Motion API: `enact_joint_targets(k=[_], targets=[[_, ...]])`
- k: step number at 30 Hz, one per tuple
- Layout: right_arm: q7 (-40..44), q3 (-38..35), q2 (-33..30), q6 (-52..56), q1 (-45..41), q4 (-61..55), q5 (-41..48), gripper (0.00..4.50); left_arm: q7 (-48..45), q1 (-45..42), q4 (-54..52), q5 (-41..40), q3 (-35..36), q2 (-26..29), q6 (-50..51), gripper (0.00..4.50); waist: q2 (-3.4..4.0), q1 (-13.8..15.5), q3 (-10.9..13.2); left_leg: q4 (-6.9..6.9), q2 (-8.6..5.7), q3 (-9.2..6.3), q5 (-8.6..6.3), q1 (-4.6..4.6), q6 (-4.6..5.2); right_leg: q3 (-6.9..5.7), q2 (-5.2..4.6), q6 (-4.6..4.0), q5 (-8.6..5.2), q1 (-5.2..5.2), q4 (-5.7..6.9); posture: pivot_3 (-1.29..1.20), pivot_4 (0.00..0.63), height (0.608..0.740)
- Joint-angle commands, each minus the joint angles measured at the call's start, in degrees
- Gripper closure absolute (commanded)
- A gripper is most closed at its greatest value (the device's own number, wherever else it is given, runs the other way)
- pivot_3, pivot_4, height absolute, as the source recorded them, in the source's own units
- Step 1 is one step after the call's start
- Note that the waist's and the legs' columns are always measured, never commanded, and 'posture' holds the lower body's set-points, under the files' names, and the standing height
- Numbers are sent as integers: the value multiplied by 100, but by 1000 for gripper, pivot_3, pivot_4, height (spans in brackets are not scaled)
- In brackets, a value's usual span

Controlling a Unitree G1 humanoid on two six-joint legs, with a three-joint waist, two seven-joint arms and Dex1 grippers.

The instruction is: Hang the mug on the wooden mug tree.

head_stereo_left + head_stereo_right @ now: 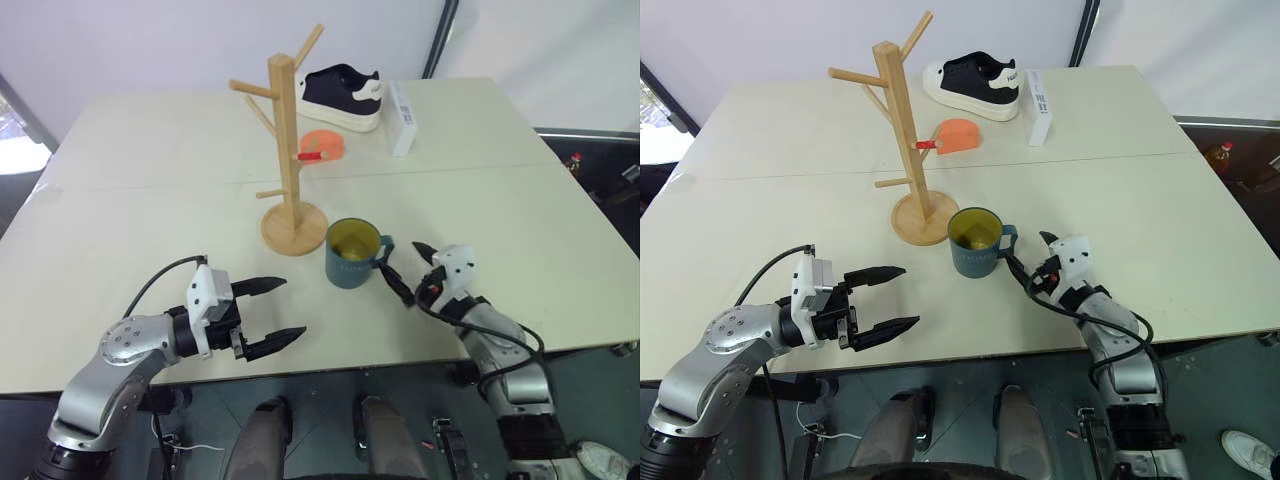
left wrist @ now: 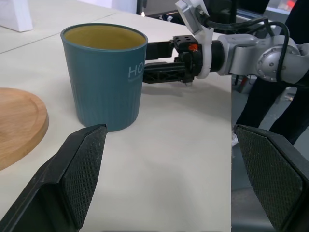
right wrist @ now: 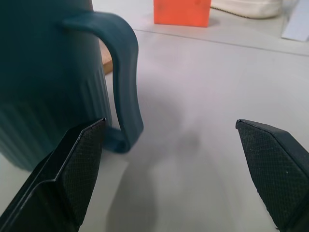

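The teal mug (image 1: 352, 255) with a yellow inside stands upright on the table, its loop handle (image 3: 126, 77) turned toward my right gripper. Just behind and left of it stands the wooden mug tree (image 1: 284, 140) on its round base (image 1: 294, 228). My right gripper (image 1: 403, 262) is open and level beside the mug, and the handle lies just ahead of it near one finger (image 3: 72, 169), untouched. Open and holding nothing, my left gripper (image 1: 293, 308) sits near the table's front edge, left of the mug and pointing at it (image 2: 104, 77).
A black and white shoe (image 1: 345, 95), a white box (image 1: 400, 115) and a small orange object (image 1: 322, 145) lie at the back of the table behind the mug tree. The table's front edge (image 1: 330, 370) runs close to my left gripper.
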Motion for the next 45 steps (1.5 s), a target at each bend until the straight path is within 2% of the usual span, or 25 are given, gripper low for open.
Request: enact_joint_targets(k=[1,2,3,5,9,11,16,18,22,27,32,35,45], targets=[[-38,14,81,-169,-164,94,-53,60,3,-25,-145,-12,38,-11,-114,0,0,0,0,0,0,0,0,0,0,0,0,0,0,0,1,0,150,740],[-34,29,99,-175,-207,143,-54,60,7,-25,-140,-12,48,-12,-119,0,0,-1,0,0,0,0,0,1,0,0,1,0,0,0,1,0,150,740],[-29,43,112,-192,-232,173,-62,571,8,-15,-142,-11,58,-10,-127,0,0,0,0,1,0,0,0,1,0,0,1,0,0,0,1,0,150,740],[57,62,133,-198,-248,172,-8,1307,18,6,-154,-11,77,-6,-134,0,0,0,0,1,-1,0,0,1,0,0,1,0,0,0,2,0,150,740],[141,92,158,-173,-242,106,49,3560,38,53,-173,1,100,1,-156,0,0,0,0,1,-1,0,1,2,1,0,2,0,0,0,5,0,150,740],[217,120,159,-168,-229,44,109,4477,66,69,-175,3,122,-1,-161,0,0,1,0,1,-1,0,1,2,1,0,3,0,0,0,6,0,150,740],[449,133,34,-34,-193,-397,294,4477,112,101,-132,3,205,19,-190,0,0,0,0,2,0,0,1,5,1,0,4,1,0,2,8,0,150,740],[688,207,-269,56,-236,-700,204,4477,139,99,-68,13,286,37,-210,0,2,0,1,2,1,0,1,5,1,1,5,1,0,1,8,0,150,740],[1444,348,-1531,138,-1081,-1259,-251,4477,261,-102,448,52,728,48,-391,0,11,-15,7,9,0,9,1,5,1,3,3,5,-3,-1,7,0,150,740],[1993,530,-2142,693,-2234,-1423,-116,4477,216,-339,808,-74,1077,87,-463,0,4,0,4,10,16,9,1,15,1,-1,17,5,-2,4,7,0,150,740],[2392,1016,-2169,743,-3643,-559,-515,4477,267,-776,803,-548,1471,99,-260,0,1,-2,7,7,15,12,1,3,1,-1,16,-16,11,-5,4,0,150,740],[2586,1219,-2072,597,-4211,76,-664,4477,341,-950,712,-731,1588,126,-125,0,-2,-1,6,9,14,12,1,3,1,-1,16,-15,12,-4,5,0,150,740],[2964,1524,-1665,64,-5222,1378,-1025,4477,532,-915,443,-799,1683,103,-35,0,-2,-26,7,7,13,13,2,5,2,0,20,-4,20,-6,12,0,150,740]])
